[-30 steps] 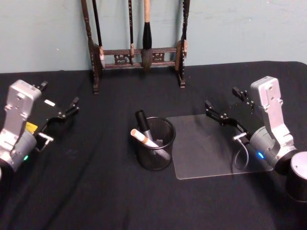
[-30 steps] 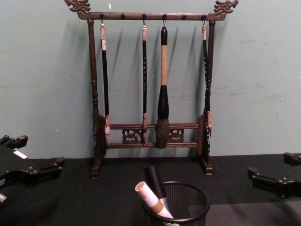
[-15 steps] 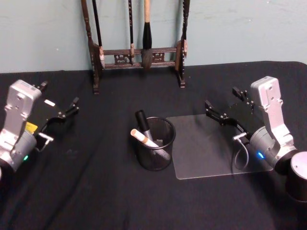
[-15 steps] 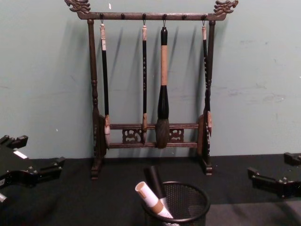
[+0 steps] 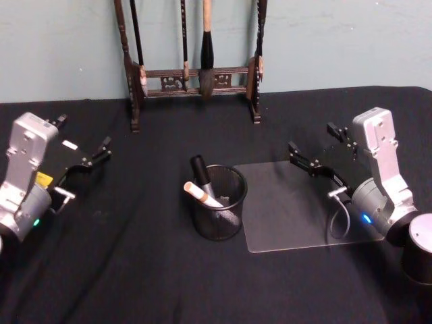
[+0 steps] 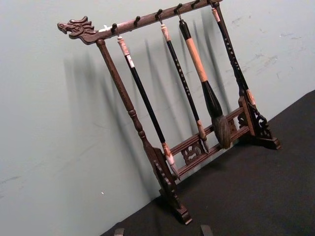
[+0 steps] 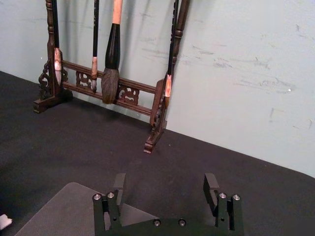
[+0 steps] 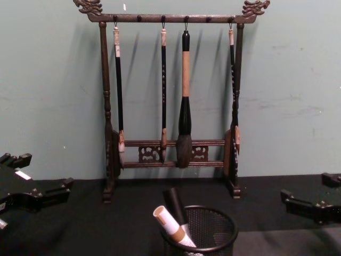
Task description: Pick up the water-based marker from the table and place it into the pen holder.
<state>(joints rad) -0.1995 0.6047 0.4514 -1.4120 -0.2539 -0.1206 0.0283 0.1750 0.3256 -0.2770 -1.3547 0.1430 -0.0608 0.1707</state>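
Idling, nothing moved over the last second | white-and-tan water-based marker point(image 5: 200, 194) leans inside round black wire-mesh pen holder point(image 5: 217, 202) mid-desk, beside a black pen | left gripper point(image 5: 81, 157), right gripper point(image 5: 322, 150): fingers spread, empty, parked well apart | placement looks done.

You see two arms built alike: the left silver-grey boxy wrist housing point(image 5: 25, 152) and the right one point(image 5: 379, 150) each sit on a rounded grey joint with a small lit dot, green on the left, blue on the right. Each carries a black metal two-fingered gripper, left point(image 5: 82, 145), right point(image 5: 322, 150). A yellow label and white sticker mark the left. A thin grey cable point(image 5: 335, 219) loops on the right; silver screws point(image 7: 96, 196) stud its black base.
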